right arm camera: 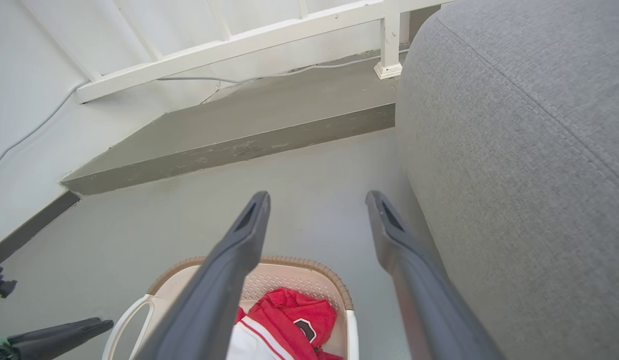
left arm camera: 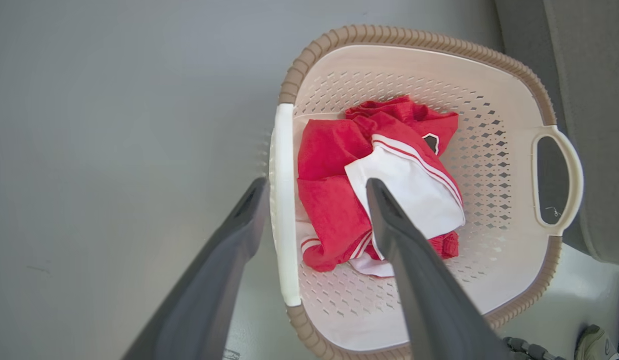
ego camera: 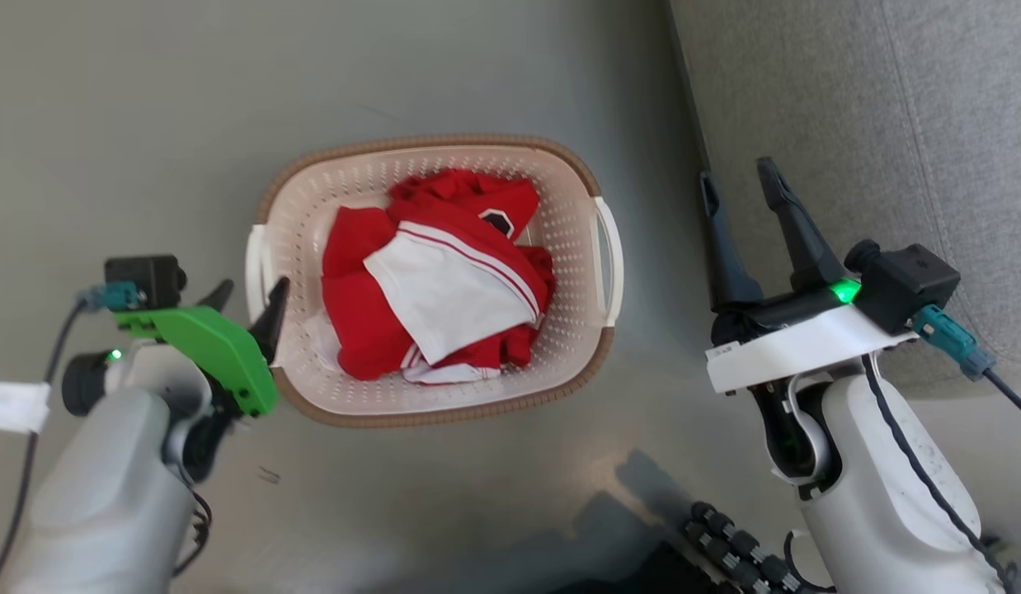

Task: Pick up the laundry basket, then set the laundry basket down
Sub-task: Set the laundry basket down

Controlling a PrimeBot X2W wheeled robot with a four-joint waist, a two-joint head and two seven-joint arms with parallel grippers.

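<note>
Where placed on the grey floor (ego camera: 148, 124), just left of the grey sofa (ego camera: 873, 124): laundry basket (ego camera: 432, 142), upright, loaded with red-and-white clothing (ego camera: 436, 280). Left gripper (left arm camera: 315, 185): jaws apart, astride the basket's left handle (left arm camera: 283, 210), not clamped. Right gripper (ego camera: 736, 172): jaws apart, clear of the right handle (ego camera: 611, 256), near the sofa.

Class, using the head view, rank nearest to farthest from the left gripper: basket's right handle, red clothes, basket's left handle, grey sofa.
1. Left handle, beside the left gripper.
2. Red clothes, inside the laundry basket.
3. Right handle, basket's far side.
4. Grey sofa, far right.
</note>
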